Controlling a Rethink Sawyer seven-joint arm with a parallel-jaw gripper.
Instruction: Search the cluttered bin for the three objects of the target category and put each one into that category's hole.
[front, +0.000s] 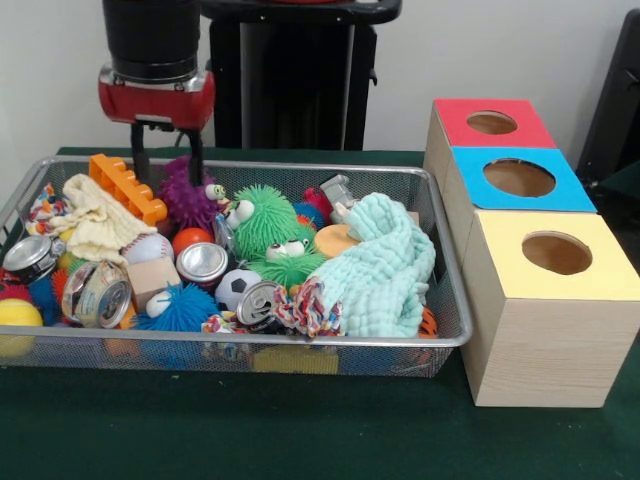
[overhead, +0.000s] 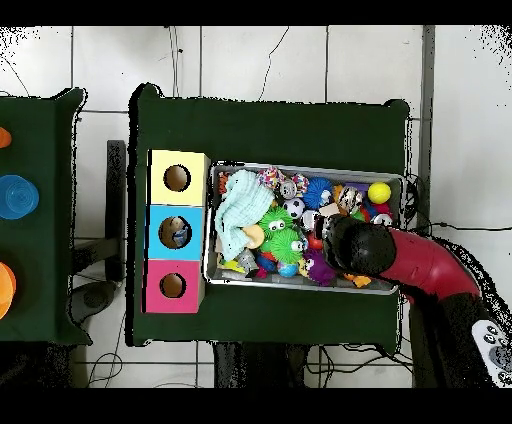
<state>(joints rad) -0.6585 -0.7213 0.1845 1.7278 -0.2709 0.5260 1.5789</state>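
My gripper (front: 168, 172) hangs open over the bin's left half, its two black fingers (front: 140, 160) above and in front of a purple spiky toy (front: 188, 198), with nothing held. An orange toy brick (front: 126, 186) lies just left of it. The wire bin (front: 250, 341) holds several crushed cans (front: 203, 263), green spiky toys (front: 265, 216), a blue spiky ball (front: 180, 308), a baseball (front: 148, 247), a soccer ball (front: 235, 286) and a wooden block (front: 152, 277). In the overhead view the black wrist hides the fingers.
Three boxes with round holes stand beside the bin: red (front: 491, 122), blue (front: 519, 177), yellow (front: 556, 252). A mint cloth (front: 385, 270) covers the bin's right part, and a cream cloth (front: 95, 225) lies at the left. A yellow ball (front: 18, 315) sits in the front left corner.
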